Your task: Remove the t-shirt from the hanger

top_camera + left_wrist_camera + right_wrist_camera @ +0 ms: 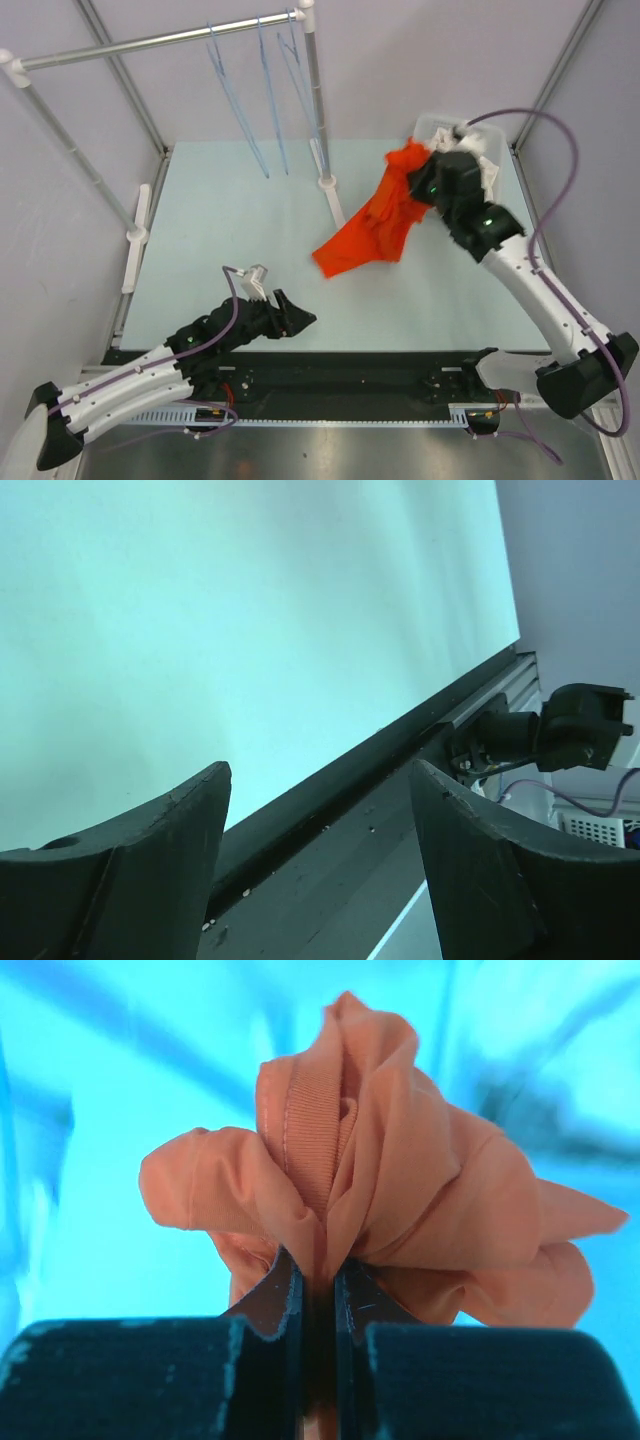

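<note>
View from the top first. Shows the orange t-shirt (372, 228) up on the far right side, pinched at its top end by the right gripper (425, 172) and drooping down toward the table (230, 230). Cannot tell from here about the low end touching the table or not. Shows thin blue hangers (268, 100) on the silver rail (150, 42) at the back left, bare and well apart from the t-shirt. Looks off its hanger already, then. Held high, probably to keep the cloth from dragging, and held close to the clear bin (432, 120) in the far right corner, maybe as a place for dropping it. Shows the left gripper (296, 320) low near the front edge, holding nothing, likely parked there to stay out of the way.

Left wrist view next. Shows two dark fingers (170, 865) spread wide apart, with only bare table and the black front edge between them. No cloth anywhere here.

Right wrist view last. Shows the right gripper (318, 1295) with jaws pressed together on a bunch of orange t-shirt (390, 1190), a ribbed band poking up in the middle. Grabs a thick, folded spot, a good choice against slipping. Thin, soft cloth though, so maybe easy to lose; calls for a slow, gentle move.
</note>
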### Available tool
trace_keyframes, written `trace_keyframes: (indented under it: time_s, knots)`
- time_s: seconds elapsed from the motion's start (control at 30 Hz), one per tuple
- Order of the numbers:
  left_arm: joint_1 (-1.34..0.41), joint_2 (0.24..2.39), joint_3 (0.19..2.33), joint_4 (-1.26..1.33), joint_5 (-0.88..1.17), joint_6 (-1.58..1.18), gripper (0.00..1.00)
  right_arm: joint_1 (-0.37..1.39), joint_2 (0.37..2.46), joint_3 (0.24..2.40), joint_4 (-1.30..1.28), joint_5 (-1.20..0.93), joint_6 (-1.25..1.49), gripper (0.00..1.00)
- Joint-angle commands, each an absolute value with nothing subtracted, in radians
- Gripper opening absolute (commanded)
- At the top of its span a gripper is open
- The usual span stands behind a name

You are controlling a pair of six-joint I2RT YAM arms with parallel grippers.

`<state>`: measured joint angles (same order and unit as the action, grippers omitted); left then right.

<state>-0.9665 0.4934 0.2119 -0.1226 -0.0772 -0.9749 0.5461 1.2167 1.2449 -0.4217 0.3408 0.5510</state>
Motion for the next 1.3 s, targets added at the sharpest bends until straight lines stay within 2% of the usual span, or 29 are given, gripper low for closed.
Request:
trace_keyframes:
  time_s: [0.0, 0.13, 0.33, 0.7, 0.8, 0.97, 1.07, 1.17, 1.23, 1.27]
  knots:
    - [-0.971, 0.522, 0.279, -0.156, -0.069, -0.919, 0.77, 0.322, 1.245, 1.489, -0.422, 0.267, 0.428, 0.0]
    - [-0.973, 0.528, 0.305, -0.158, -0.051, -0.897, 0.77, 0.169, 1.4, 1.748, -0.448, 0.14, 0.407, 0.0]
    - [-0.973, 0.512, 0.354, -0.181, -0.054, -0.848, 0.78, 0.031, 1.643, 1.962, -0.41, 0.028, 0.393, 0.0]
    - [-0.973, 0.571, 0.459, -0.224, -0.071, -0.746, 0.79, -0.018, 2.011, 2.391, -0.446, 0.115, 0.287, 0.0]
    - [-0.971, 0.598, 0.456, -0.209, -0.06, -0.75, 0.79, -0.003, 2.045, 2.324, -0.498, 0.118, 0.296, 0.0]
    - [-0.973, 0.604, 0.431, -0.166, -0.022, -0.782, 0.79, 0.086, 2.016, 1.842, -0.434, 0.213, 0.323, 0.0]
    - [-0.973, 0.585, 0.426, -0.184, -0.011, -0.796, 0.79, 0.101, 2.049, 1.714, -0.428, 0.201, 0.379, 0.01]
    - [-0.973, 0.561, 0.426, -0.192, 0.017, -0.814, 0.8, 0.107, 2.092, 1.736, -0.495, 0.228, 0.39, 0.06]
    - [-0.973, 0.54, 0.426, -0.195, 0.032, -0.83, 0.8, 0.104, 2.117, 1.84, -0.593, 0.251, 0.373, 0.1]
    - [-0.971, 0.537, 0.428, -0.196, 0.035, -0.836, 0.8, 0.104, 2.118, 1.877, -0.622, 0.259, 0.367, 0.17]
